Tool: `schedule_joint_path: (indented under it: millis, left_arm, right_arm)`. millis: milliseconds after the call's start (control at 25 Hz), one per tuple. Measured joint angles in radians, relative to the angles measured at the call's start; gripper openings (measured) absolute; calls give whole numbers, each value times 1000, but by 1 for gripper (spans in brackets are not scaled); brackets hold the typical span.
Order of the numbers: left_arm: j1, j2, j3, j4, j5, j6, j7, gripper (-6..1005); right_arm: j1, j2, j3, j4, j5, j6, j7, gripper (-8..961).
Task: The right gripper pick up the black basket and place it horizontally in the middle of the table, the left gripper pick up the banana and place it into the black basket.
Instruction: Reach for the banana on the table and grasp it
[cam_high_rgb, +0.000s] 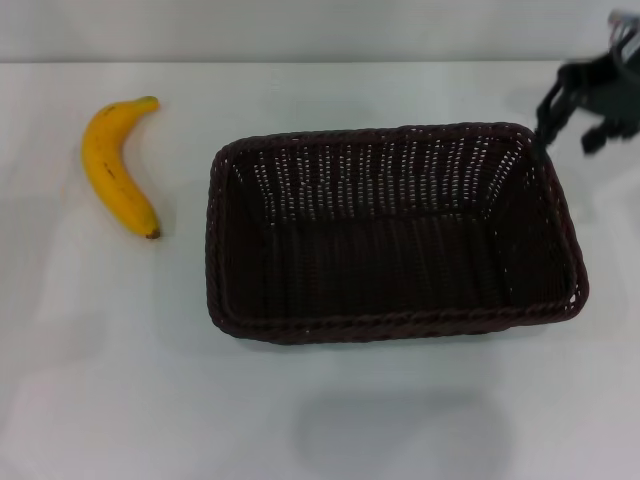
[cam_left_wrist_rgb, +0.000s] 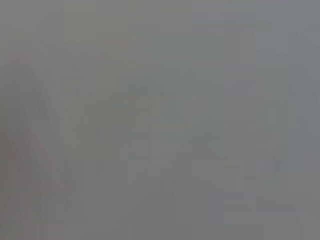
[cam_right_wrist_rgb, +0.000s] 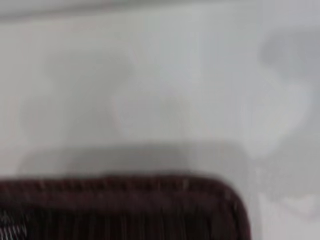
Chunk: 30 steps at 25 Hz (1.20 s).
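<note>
Taking the black basket (cam_high_rgb: 395, 232) as my landmark, the banana (cam_high_rgb: 117, 167) lies well apart from it on its left, flat on the table (cam_high_rgb: 100, 380), with its greenish stem tip pointing toward the far edge and its dark end toward me, nearer the basket's left wall. The basket itself stands upright on the white surface with its long sides running across my view, its open mouth up and nothing inside it; its braided rim runs all the way round, and pale light shows through the weave of its far wall. At the basket's far right corner is my right gripper (cam_high_rgb: 592, 98), a dark, smeared shape of claw and cabling just above and beside that corner of the rim; my jaws there are partly open, but I cannot tell whether they touch the rim. My right wrist camera shows a rounded corner of the basket's rim with bare table beyond it. My left wrist camera shows only a featureless grey, and my left gripper appears nowhere.
</note>
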Motion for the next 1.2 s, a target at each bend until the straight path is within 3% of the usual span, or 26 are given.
schedule_joint_path:
  millis: [120,280,320,440,640,800,960,1080,1200]
  left_arm:
    - [11,-13,0,23,-8,2,0,876]
    - [7,-22,1,31,-17,21,-18,876]
    - [7,-21,4,46,-9,43,-63,876]
    - [12,-17,8,78,19,67,-129,876]
    - [39,0,9,238,205,196,-348,876]
    - [71,3,7,448,478,383,-704,876]
    - [93,20,4,642,799,473,-1132,876]
    - [74,67,3,811,1173,455,-1577,876]
    - [12,111,-3,913,1515,346,-1956,876]
  right_arm:
    - [-17,-21,2,-103,2,-17,-18,473]
    - [-78,-17,0,-211,-19,-96,-97,473]
    - [-154,24,19,-294,-46,-224,-226,474]
    - [-264,76,64,-347,-40,-389,-398,474]
    - [-492,80,38,-342,162,-797,-641,474]
    - [-665,78,-27,-258,461,-1134,-985,474]
    - [-718,75,-72,-103,772,-1291,-1360,474]
    - [-708,75,-60,32,967,-1305,-1581,474]
    - [-701,75,-42,127,1114,-1306,-1746,474]
